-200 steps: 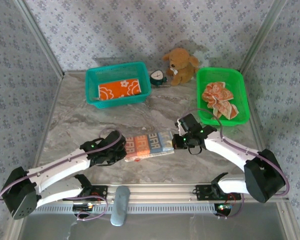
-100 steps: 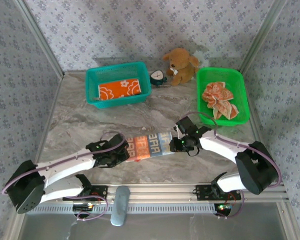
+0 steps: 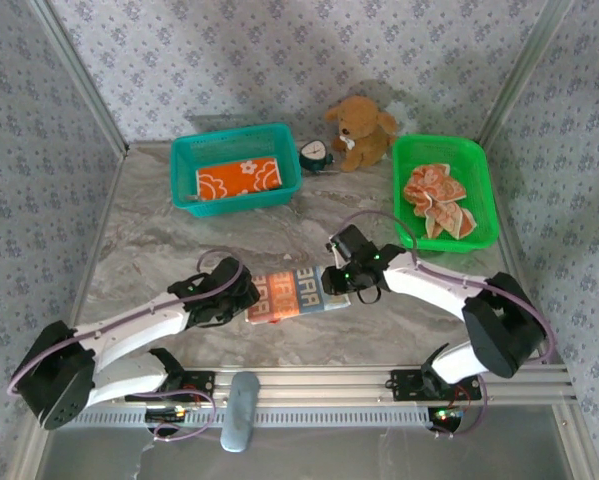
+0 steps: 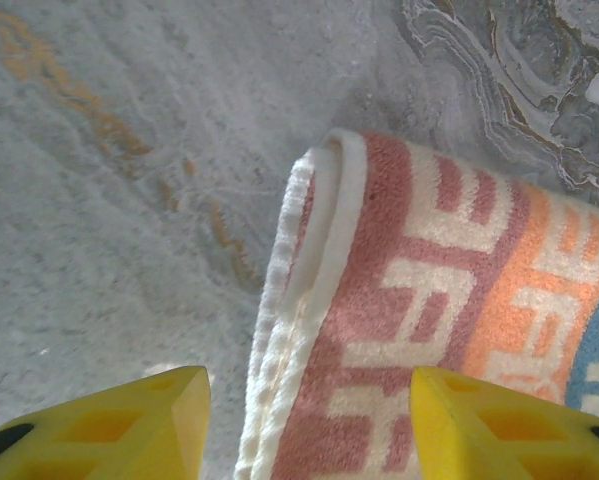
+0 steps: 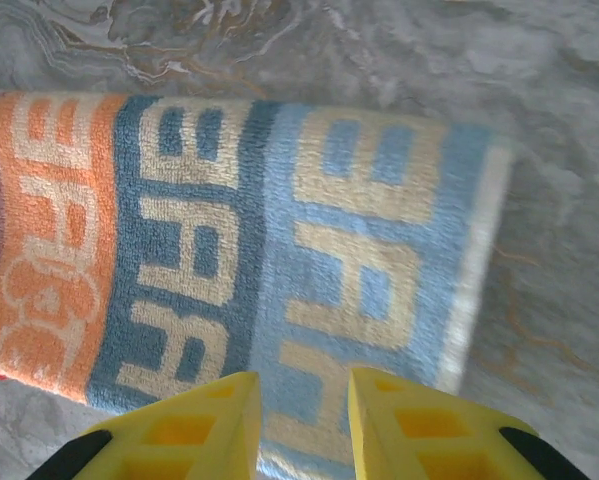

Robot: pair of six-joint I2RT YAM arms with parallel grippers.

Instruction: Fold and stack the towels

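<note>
Lettered towel (image 3: pixel 294 292): likely soft, light, limp; take by end hems. Left gripper (image 4: pixel 309 400) spread, right gripper (image 5: pixel 301 400) narrowly parted, neither pinching.

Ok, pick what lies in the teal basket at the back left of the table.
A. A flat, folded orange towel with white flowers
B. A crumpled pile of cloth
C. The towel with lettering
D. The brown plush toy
A: in the top view, the teal basket holds one orange towel with white flowers, lying flat and folded inside it.
</note>
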